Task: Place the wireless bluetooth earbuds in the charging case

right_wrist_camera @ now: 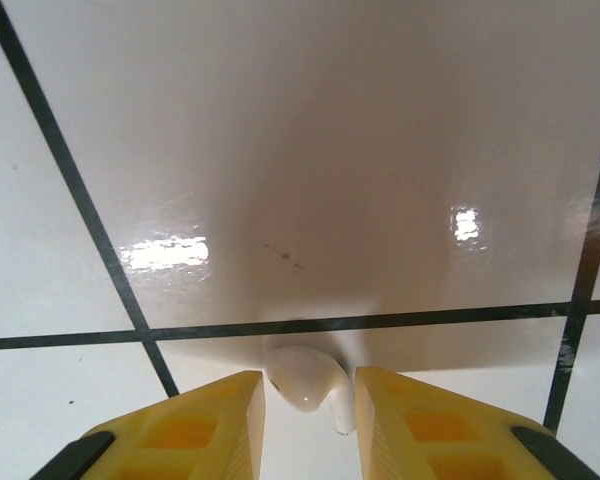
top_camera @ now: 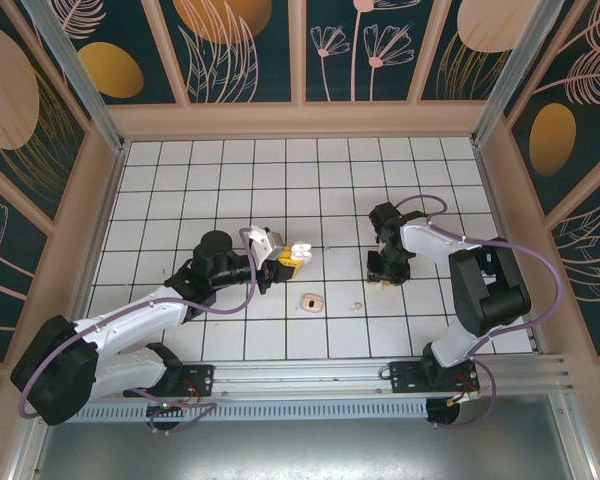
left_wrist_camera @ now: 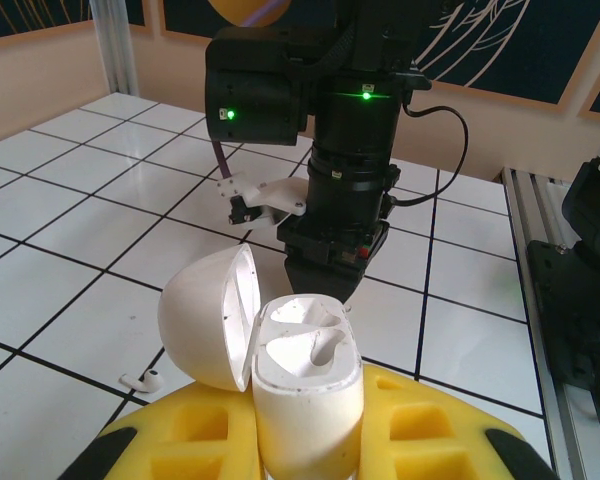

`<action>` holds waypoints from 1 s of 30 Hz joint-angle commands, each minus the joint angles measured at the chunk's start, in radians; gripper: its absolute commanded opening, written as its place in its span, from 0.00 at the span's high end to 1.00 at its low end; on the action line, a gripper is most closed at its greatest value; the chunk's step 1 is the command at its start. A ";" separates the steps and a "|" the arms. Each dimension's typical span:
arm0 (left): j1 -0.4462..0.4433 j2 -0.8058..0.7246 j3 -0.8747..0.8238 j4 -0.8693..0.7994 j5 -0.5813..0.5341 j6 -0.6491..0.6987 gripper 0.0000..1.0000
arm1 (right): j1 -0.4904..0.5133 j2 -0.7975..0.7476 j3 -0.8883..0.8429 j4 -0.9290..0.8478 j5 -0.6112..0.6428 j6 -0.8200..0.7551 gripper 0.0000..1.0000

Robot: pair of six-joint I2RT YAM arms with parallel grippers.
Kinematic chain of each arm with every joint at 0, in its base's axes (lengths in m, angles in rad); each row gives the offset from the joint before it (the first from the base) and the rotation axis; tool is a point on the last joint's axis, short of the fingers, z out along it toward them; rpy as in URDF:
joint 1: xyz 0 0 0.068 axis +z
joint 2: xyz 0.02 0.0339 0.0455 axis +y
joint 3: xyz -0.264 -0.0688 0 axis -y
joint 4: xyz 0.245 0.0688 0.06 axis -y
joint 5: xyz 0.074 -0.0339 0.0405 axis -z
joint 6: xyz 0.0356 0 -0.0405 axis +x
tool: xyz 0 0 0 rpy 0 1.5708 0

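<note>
Over on the left, the left gripper [top_camera: 292,258] is hovering above the middle of the table [top_camera: 210,170], its yellow fingers clamped tight on the charging case [left_wrist_camera: 308,400]. It's holding the case upright w/ the lid [left_wrist_camera: 205,320] hanging open to one side, so both empty sockets are facing up. To me it's acting as a vice, presenting the openings for a drop-in from above.

A loose earbud [left_wrist_camera: 140,379] is lying on a tile just beside that gripper, on the lid side, untouched and prob. waiting its turn. Nearer the table's near edge, btw. the two arms, a small pale rounded piece [top_camera: 310,300] is sitting on its own – can't tell what it is.

Further right, the right gripper [right_wrist_camera: 310,392] is pointing down at the table, right of centre. Its fingers are straddling the second earbud [right_wrist_camera: 302,378], which is lying by a dark grid line. The jaws are standing narrowly apart w/ the bud filling the gap. Whether they're pinching it yet I can't tell. Coming in from above makes sense – such a tiny, slick thing could easily skid off the glossy tile if it's squeezed off-centre.
</note>
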 commanded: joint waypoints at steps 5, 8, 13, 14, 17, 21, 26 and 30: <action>0.000 -0.004 0.028 0.003 0.016 0.013 0.85 | -0.002 0.026 0.013 0.000 0.040 -0.018 0.74; -0.001 -0.001 0.030 0.004 0.017 0.013 0.85 | -0.001 0.028 0.009 0.014 0.048 -0.020 0.74; 0.000 0.001 0.027 0.004 0.013 0.013 0.84 | -0.001 0.023 0.005 0.027 0.056 -0.025 0.77; -0.001 0.002 0.026 0.006 0.011 0.012 0.85 | -0.001 0.018 0.006 0.029 0.058 -0.025 0.77; -0.001 0.008 0.016 0.028 0.001 0.012 0.85 | -0.001 -0.014 0.005 0.043 0.057 -0.023 0.77; -0.001 0.031 -0.028 0.126 -0.024 0.003 0.86 | 0.008 -0.081 -0.002 0.095 0.040 -0.015 0.78; 0.000 0.076 -0.052 0.201 -0.046 0.000 0.87 | 0.031 -0.163 -0.020 0.170 0.027 -0.006 0.79; 0.000 0.117 -0.104 0.355 -0.065 -0.007 0.88 | 0.067 -0.239 -0.031 0.256 0.024 0.012 0.79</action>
